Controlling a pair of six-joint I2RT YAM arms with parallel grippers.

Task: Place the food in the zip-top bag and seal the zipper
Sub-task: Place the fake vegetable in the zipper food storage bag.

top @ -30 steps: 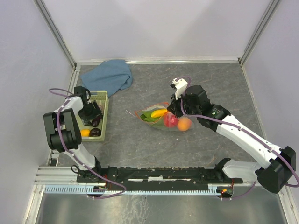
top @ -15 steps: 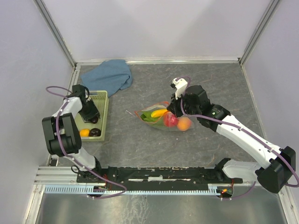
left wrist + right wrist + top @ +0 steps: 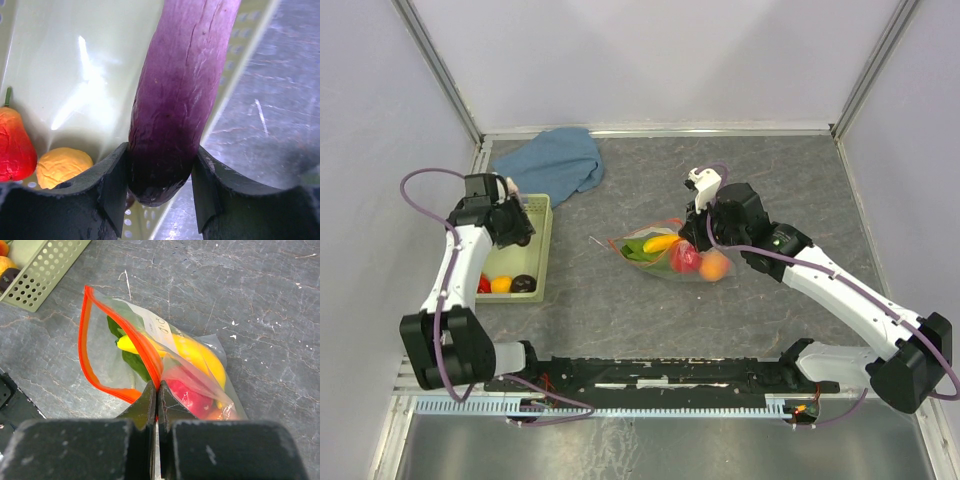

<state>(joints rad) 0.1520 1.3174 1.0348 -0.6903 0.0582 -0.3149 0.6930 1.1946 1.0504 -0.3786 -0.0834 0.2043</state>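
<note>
My left gripper is shut on a dark purple eggplant and holds it above the pale green basket. A red fruit, an orange one and a dark purple one lie in the basket. The clear zip-top bag lies at the table's middle, its mouth open. It holds a yellow banana, a green leaf, a red fruit and an orange fruit. My right gripper is shut on the bag's red-orange zipper.
A blue cloth lies bunched at the back left, just behind the basket. The basket's corner shows at the top left of the right wrist view. Walls and a metal frame close in the table.
My left gripper has risen out of the basket with the purple eggplant and swung toward the back left. The right arm and the bag have not moved.
</note>
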